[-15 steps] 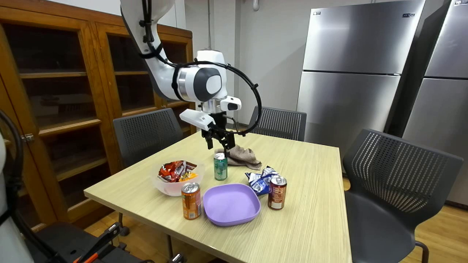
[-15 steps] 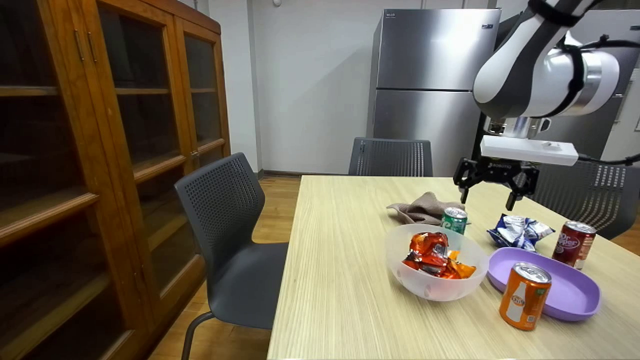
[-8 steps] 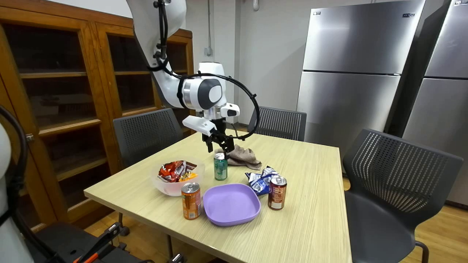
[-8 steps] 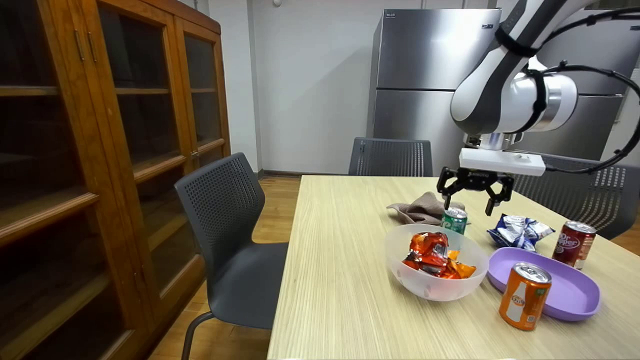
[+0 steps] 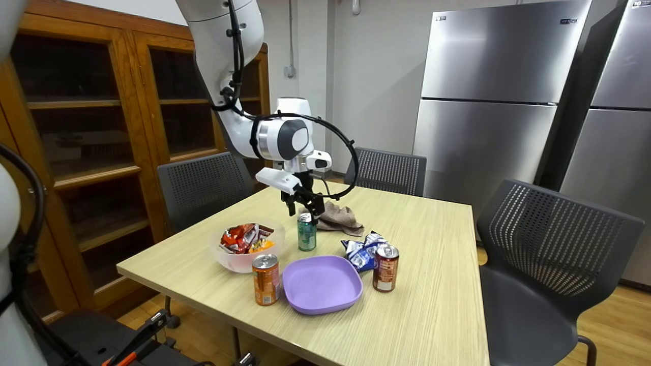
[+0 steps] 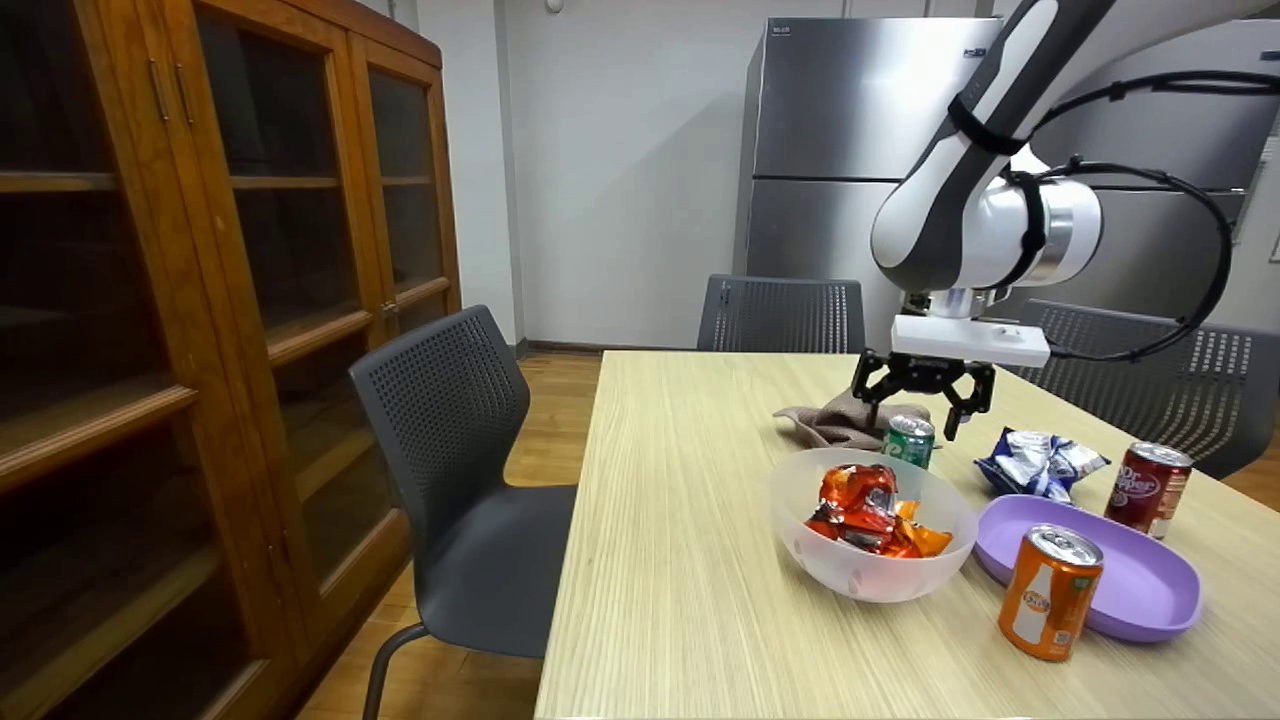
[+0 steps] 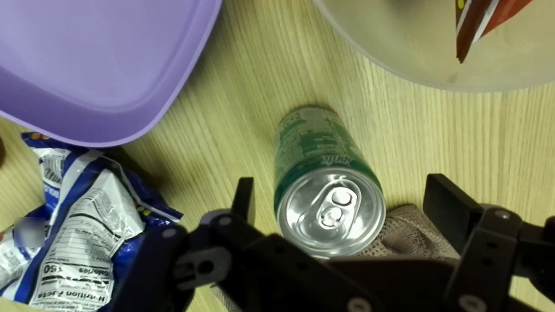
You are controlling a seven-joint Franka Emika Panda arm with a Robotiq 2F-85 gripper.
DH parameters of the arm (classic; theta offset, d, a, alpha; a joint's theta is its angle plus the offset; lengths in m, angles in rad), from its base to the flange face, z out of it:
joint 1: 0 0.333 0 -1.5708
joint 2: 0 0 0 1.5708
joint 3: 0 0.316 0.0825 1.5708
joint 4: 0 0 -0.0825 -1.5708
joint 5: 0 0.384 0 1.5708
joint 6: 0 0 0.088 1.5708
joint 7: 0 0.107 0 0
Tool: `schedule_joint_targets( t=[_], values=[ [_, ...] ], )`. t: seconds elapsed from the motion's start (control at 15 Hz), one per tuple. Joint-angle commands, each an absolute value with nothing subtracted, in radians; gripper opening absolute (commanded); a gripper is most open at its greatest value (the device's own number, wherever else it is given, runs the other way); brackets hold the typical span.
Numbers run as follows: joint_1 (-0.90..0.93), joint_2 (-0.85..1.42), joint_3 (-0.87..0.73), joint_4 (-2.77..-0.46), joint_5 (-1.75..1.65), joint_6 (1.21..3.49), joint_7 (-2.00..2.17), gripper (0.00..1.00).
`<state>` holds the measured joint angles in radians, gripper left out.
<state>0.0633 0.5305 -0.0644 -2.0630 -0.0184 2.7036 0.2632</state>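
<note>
In the wrist view, an upright green Sprite can (image 7: pixel 318 147) with a silver lid shows between the spread fingers of my gripper (image 7: pixel 345 197). Gaps remain between the lid and both fingertips, so nothing is held. In both exterior views the gripper (image 6: pixel 912 421) hangs just above the green can (image 6: pixel 908 442), its jaws wide apart. A crumpled brown cloth (image 5: pixel 339 218) lies behind the can, partly hidden by my gripper in the wrist view. A blue and white snack bag (image 7: pixel 82 225) lies to one side of it.
Close by stand a purple plate (image 5: pixel 323 284) and a translucent bowl (image 6: pixel 860 580) holding red and orange snack packets (image 6: pixel 868 510). An orange can (image 5: pixel 266 284) and a dark red Dr Pepper can (image 6: pixel 1147 490) stand near the plate. Dark chairs (image 5: pixel 539 254) surround the wooden table (image 5: pixel 422 229).
The arm has come down and, in an exterior view, moved leftward, bringing my gripper from beside the green can to over it. The jaws have stayed apart; the objects on the table have not moved.
</note>
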Motion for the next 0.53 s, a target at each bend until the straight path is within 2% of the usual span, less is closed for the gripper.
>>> schedule_joint_targets(
  t=[0.0, 0.07, 0.13, 0.4, 0.47],
  values=[
    [0.083, 0.564, -0.08, -2.018, -0.019, 2.679, 0.274, 1.0],
    [0.081, 0.567, -0.077, -2.016, -0.015, 2.679, 0.268, 0.75],
    [0.081, 0.566, -0.077, -2.018, -0.015, 2.681, 0.268, 0.74],
    [0.081, 0.544, -0.077, -2.04, -0.014, 2.695, 0.267, 0.42],
    [0.082, 0.536, -0.077, -2.048, -0.014, 2.701, 0.267, 0.38]
  ],
)
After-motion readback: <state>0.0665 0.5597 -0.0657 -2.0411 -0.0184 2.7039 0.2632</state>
